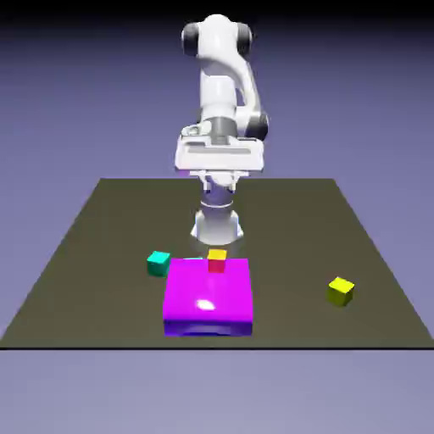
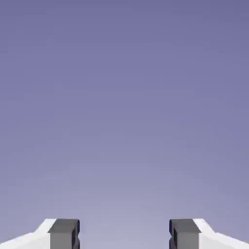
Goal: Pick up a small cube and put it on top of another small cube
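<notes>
The small plain yellow cube point(image 1: 341, 291) lies on the dark table point(image 1: 102, 220) toward the exterior view's right. The small teal-green cube point(image 1: 158, 263) rests left of the middle, just off the magenta block's far left corner. My gripper point(image 1: 219, 178) hangs high above the table's far part, well behind both cubes and touching neither. In the hand view my gripper point(image 2: 124, 234) is open: its two grey fingertips point(image 2: 63, 233) stand wide apart with only the blue-violet backdrop between them. Neither cube shows in that view.
A large flat magenta block point(image 1: 209, 297) lies in the middle near the front edge. A small cube with a yellow top and red sides point(image 1: 217, 259) sits on the block's far edge. The arm's base point(image 1: 217, 225) stands just behind it.
</notes>
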Robot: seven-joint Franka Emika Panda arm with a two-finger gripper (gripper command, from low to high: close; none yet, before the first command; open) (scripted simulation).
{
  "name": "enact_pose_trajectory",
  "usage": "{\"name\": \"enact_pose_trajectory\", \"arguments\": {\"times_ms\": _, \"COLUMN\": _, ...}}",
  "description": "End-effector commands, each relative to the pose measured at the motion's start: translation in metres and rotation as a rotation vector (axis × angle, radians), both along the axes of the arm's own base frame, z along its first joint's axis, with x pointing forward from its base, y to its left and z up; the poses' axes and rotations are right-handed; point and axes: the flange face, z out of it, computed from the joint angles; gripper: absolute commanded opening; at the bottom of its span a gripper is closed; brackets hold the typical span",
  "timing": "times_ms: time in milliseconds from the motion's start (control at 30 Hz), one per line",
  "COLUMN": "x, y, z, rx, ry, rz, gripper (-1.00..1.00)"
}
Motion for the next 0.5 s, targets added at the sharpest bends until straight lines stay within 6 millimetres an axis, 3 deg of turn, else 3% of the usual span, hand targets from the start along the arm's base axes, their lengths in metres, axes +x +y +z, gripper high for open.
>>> {"name": "enact_pose_trajectory", "arguments": {"times_ms": 0, "x": 0.007, "y": 0.012, "z": -0.008, "rx": -0.016, "ry": 0.037, "rz": 0.027, "gripper": 0.00}}
{"name": "enact_pose_trajectory", "arguments": {"times_ms": 233, "x": 0.039, "y": 0.106, "z": -0.073, "rx": -0.121, "ry": 0.286, "rz": 0.216, "gripper": 0.00}}
{"name": "enact_pose_trajectory", "arguments": {"times_ms": 467, "x": 0.038, "y": 0.204, "z": -0.148, "rx": -0.221, "ry": 0.516, "rz": 0.406, "gripper": 0.00}}
